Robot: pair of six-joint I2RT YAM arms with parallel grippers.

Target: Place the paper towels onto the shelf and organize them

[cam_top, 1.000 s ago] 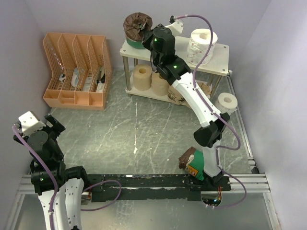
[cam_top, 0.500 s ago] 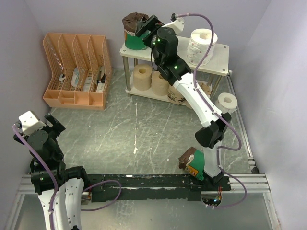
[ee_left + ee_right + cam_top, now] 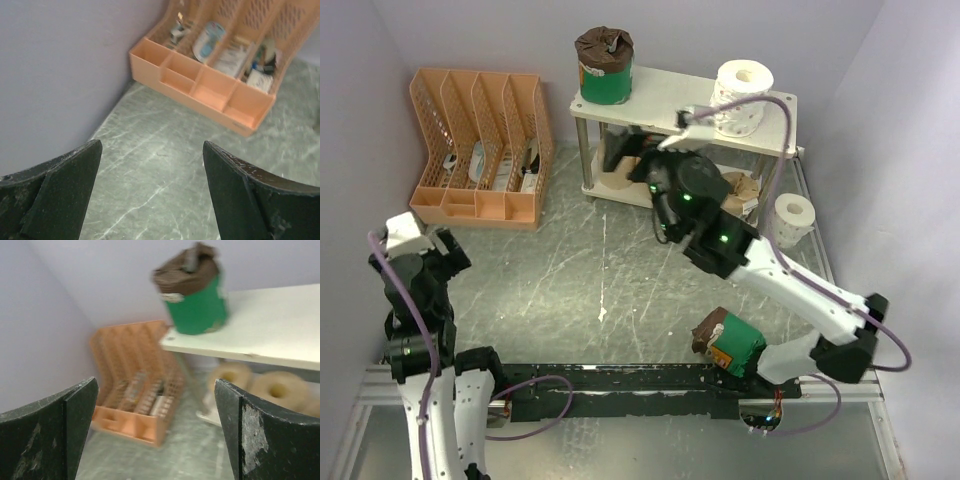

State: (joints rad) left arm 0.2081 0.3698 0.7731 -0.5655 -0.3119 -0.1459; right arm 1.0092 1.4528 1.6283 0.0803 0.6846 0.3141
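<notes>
While your right hand (image 3: 156, 405) is hanging released and empty just in front of the shelf (image 3: 665, 95), stock is standing as follows.

- Top tier: one green-banded roll (image 3: 605, 68) is sitting upright at the left corner, close to the edge. One white roll (image 3: 740, 95) is sitting at the right end.
- Lower tier: beige rolls (image 3: 279, 388) are sitting side by side, partly hidden behind the arm.
- Off the shelf: a second white roll (image 3: 790, 217) is standing on the bench (image 3: 570, 270) just beside the shelf's right legs. A second green-banded roll (image 3: 730, 342) is lying near the right arm's base.
- Left hand (image 3: 152, 150): released, empty, hovering near the orange organizer (image 3: 480, 150).

Hazards: you are probably risking the corner roll if the arm is swinging near it, since a nudge could be tipping it over the edge. You are also facing a cramped reach for the roll by the base.
</notes>
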